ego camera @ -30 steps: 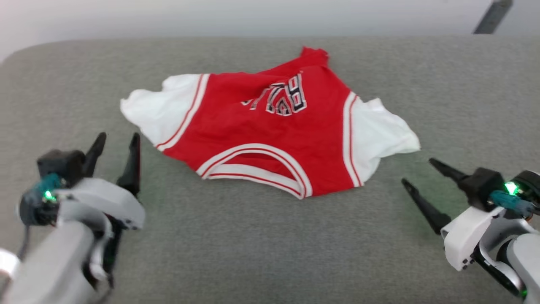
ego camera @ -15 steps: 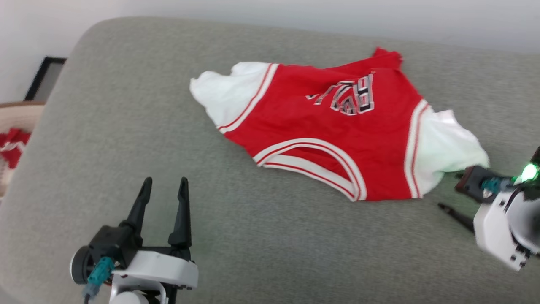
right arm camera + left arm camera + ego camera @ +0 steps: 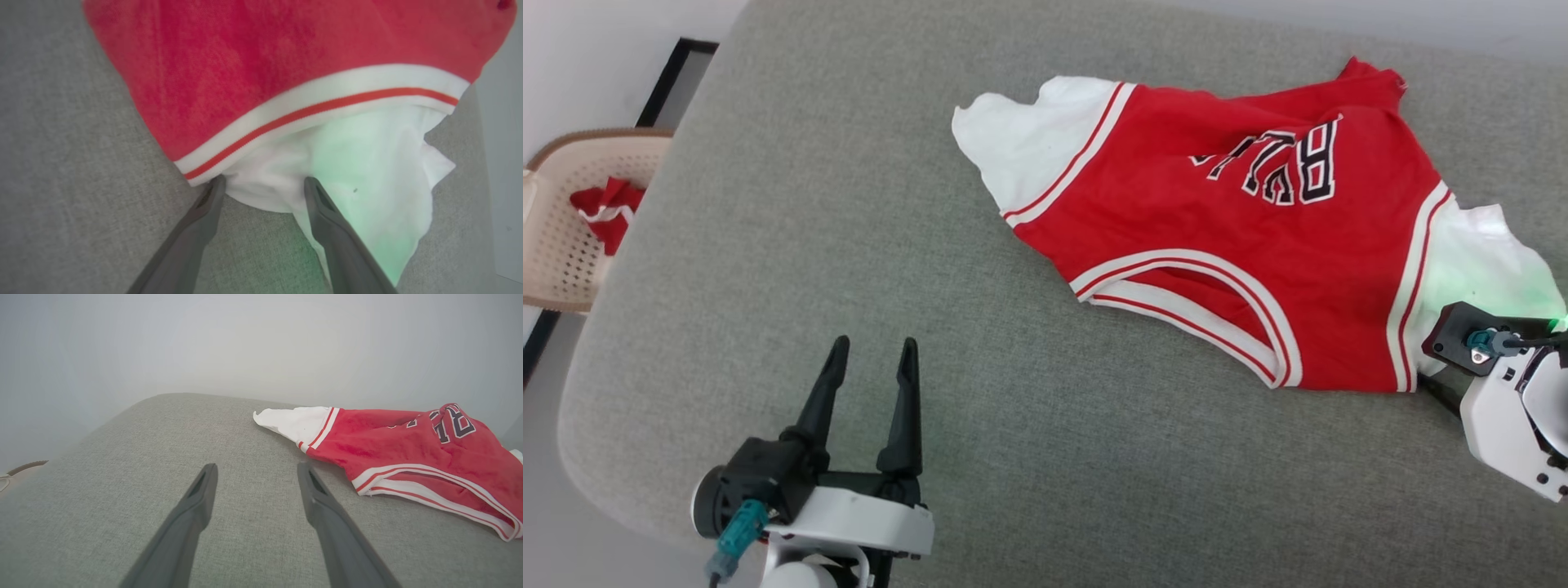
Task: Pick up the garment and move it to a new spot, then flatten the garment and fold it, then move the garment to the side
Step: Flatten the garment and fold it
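Note:
The garment (image 3: pixel 1225 237), a red jersey with white sleeves, striped trim and black white-outlined lettering, lies spread and rumpled on the grey fabric-covered surface (image 3: pixel 833 212). In the right wrist view my right gripper (image 3: pixel 263 183) is open, its two fingertips at the near edge of the white sleeve (image 3: pixel 367 163), one at each side of a fold. In the head view its dark mount (image 3: pixel 1462 343) sits against that sleeve at the right edge. My left gripper (image 3: pixel 872 347) stands open over bare grey fabric, well left of the garment (image 3: pixel 408 445), holding nothing.
A beige perforated basket (image 3: pixel 564 237) with a red cloth (image 3: pixel 605 208) in it stands off the surface's left edge. A dark strip (image 3: pixel 670 82) runs along the pale wall behind. The rounded left corner of the surface is near my left arm.
The head camera has turned, shifting the whole picture right and bringing the basket into view. My right gripper has closed in on the garment's right white sleeve.

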You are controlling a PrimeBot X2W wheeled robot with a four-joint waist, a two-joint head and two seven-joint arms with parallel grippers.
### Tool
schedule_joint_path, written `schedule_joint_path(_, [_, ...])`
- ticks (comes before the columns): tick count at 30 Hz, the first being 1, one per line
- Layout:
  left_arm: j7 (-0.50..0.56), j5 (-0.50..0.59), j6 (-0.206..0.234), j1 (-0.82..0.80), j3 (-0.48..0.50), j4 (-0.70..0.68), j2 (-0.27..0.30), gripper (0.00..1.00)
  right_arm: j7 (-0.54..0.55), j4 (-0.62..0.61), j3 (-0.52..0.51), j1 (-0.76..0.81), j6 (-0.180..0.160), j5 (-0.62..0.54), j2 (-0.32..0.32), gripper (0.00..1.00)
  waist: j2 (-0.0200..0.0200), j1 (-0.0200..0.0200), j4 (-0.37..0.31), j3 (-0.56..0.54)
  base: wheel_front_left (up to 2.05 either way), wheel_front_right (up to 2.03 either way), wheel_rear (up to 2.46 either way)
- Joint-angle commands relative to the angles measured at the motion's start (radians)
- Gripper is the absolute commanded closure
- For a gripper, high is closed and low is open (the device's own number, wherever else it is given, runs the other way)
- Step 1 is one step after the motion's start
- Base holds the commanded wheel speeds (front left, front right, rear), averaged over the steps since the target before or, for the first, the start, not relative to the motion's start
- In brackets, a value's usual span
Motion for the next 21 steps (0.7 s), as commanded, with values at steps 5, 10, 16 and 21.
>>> schedule_joint_path(5, [0.0, 0.035, -0.042, -0.024, 0.033, 0.014, -0.03, 0.0, 0.014, 0.054, 0.019, 0.03, -0.003, -0.004, 0.017, 0.0, 0.0, 0.0, 0.007, 0.036, 0.0, 0.0, 0.0])
schedule_joint_path(10, [0.0, 0.08, -0.089, -0.076, 0.026, 0.048, -0.022, 0.0, -0.001, 0.059, 0.021, 0.02, -0.005, 0.002, 0.017, 1.0, 0.0, 0.0, -0.002, 0.049, 0.0, 0.0, 0.0])
schedule_joint_path(16, [0.049, 0.117, -0.135, -0.235, -0.045, 0.148, 0.089, 0.0, -0.049, 0.05, 0.016, -0.019, -0.003, 0.008, -0.003, 1.0, 0.0, 0.0, -0.043, 0.05, 0.0, 0.0, 0.0])
schedule_joint_path(21, [0.273, -0.037, -0.143, -0.431, -0.232, 0.224, 0.233, 0.0, -0.061, 0.016, 0.013, -0.046, -0.002, -0.002, 0.0, 1.0, 0.0, 0.0, -0.093, 0.061, 0.0, 0.0, 0.0])
